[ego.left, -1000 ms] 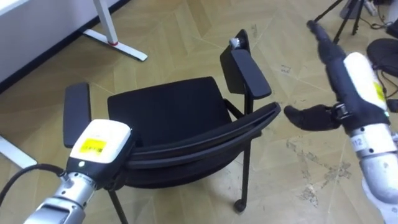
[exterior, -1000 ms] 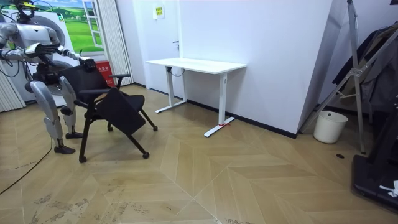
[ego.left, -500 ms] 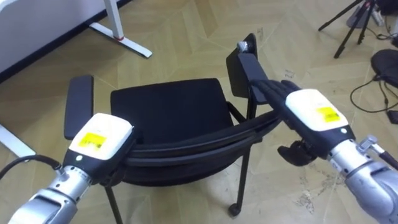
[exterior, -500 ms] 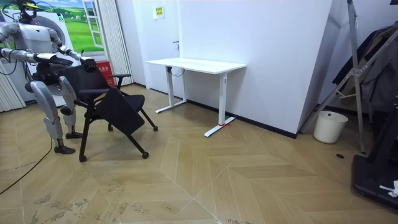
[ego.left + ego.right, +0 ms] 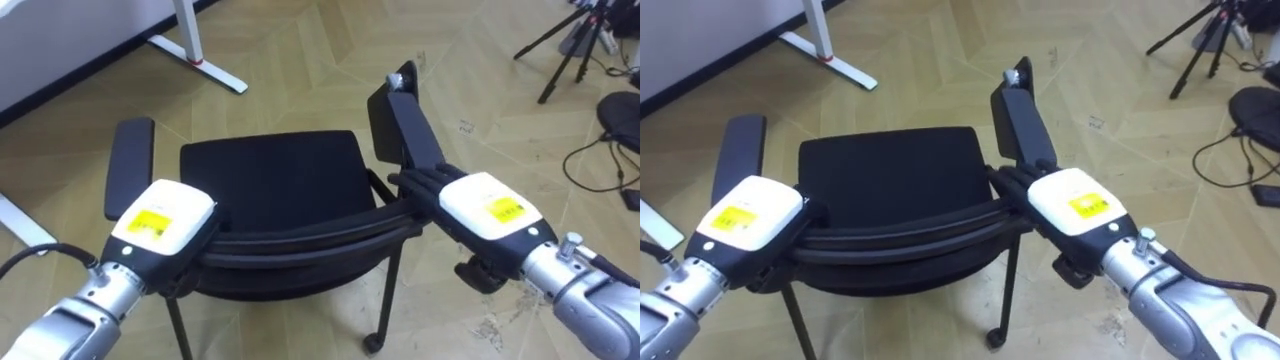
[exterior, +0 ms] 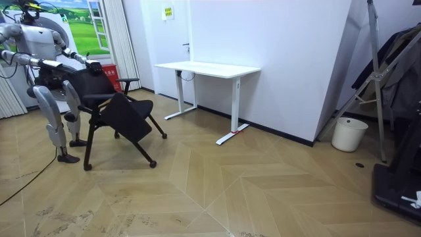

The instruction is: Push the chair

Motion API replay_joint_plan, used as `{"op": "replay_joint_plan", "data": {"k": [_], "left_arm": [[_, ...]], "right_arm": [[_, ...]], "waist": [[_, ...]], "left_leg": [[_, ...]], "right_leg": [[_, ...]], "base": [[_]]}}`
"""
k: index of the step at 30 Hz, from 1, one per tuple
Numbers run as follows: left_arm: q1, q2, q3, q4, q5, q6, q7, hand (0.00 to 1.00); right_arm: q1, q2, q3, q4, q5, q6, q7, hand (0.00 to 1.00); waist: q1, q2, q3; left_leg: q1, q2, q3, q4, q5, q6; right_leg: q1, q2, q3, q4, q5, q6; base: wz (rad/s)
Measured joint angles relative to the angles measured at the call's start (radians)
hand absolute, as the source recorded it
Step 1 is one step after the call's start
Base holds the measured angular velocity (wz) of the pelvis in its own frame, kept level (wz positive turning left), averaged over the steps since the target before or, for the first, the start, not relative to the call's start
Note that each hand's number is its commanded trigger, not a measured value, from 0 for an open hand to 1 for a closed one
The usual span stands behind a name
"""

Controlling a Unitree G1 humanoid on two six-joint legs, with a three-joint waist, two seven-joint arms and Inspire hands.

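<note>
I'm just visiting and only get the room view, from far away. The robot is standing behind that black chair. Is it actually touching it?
Observer: Yes. Its head cameras show both robot hands on the top of the chair's backrest: the left robot hand near one end, the right robot hand near the other.
Operator: Is it squeezing the chair?
Observer: Not with the right robot hand. Its fingers lie straight across the backrest, beside the armrest.
Operator: Is anything near it that I can't see?
Observer: A tripod stands on the wooden floor ahead, on the robot's right.
</note>
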Motion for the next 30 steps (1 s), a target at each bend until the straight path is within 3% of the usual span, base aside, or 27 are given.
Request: {"op": "replay_joint_plan", "data": {"k": [8, 12, 16, 20, 25, 30], "left_arm": [[-0.019, 0.03, -0.037, 0.013, -0.016, -0.007, 0.036, 1.0], [-0.045, 0.033, -0.068, 0.028, -0.016, -0.006, 0.04, 1.0], [-0.061, 0.027, -0.079, 0.036, -0.014, -0.005, 0.043, 1.0], [-0.081, 0.021, -0.107, 0.04, -0.011, 0.008, 0.043, 1.0], [-0.083, -0.008, -0.125, 0.039, -0.005, 0.025, 0.042, 1.0], [-0.083, -0.026, -0.128, 0.037, 0.007, 0.037, 0.038, 1.0]], "right_arm": [[-0.052, -0.011, 0.049, 0.002, 0.001, -0.011, -0.003, 0.0], [-0.067, -0.009, 0.096, 0.002, 0.002, -0.011, -0.027, 0.0], [-0.1, -0.005, 0.148, 0.002, 0.003, -0.01, -0.028, 0.0], [-0.108, 0.027, 0.155, 0.002, 0.0, 0.004, -0.026, 0.0], [-0.16, 0.06, 0.178, 0.004, -0.003, 0.024, -0.024, 0.0], [-0.193, 0.087, 0.201, 0.05, -0.003, 0.032, -0.023, 0.0]], "waist": [[0.004, 0.001, -0.0001], [0.026, 0.003, -0.0011], [0.035, 0.003, -0.0014], [0.052, 0.01, -0.0005], [0.058, 0.027, 0.0007], [0.06, 0.029, 0.0011]], "left_leg": [[-0.013, -0.001, -0.026, 0.002, 0.0, 0.0], [-0.013, -0.001, -0.027, 0.001, 0.0, 0.0], [-0.01, -0.001, -0.027, 0.001, 0.0, 0.0], [-0.011, 0.0, -0.029, 0.001, 0.0, 0.0], [-0.012, 0.0, -0.056, 0.001, 0.0, 0.0], [-0.012, -0.001, -0.058, 0.001, 0.0, 0.0]], "right_leg": [[-0.003, -0.003, -0.013, -0.001, -0.001, 0.001], [-0.001, -0.003, -0.01, 0.0, -0.001, 0.001], [-0.001, -0.003, -0.012, 0.0, -0.001, 0.001], [-0.001, -0.003, -0.016, 0.001, -0.001, 0.001], [0.001, -0.004, -0.024, 0.001, -0.001, 0.001], [-0.001, -0.004, -0.026, 0.003, -0.001, 0.0]], "base": [[0.06], [-0.01], [0.01], [0.0], [0.04], [0.0]]}}
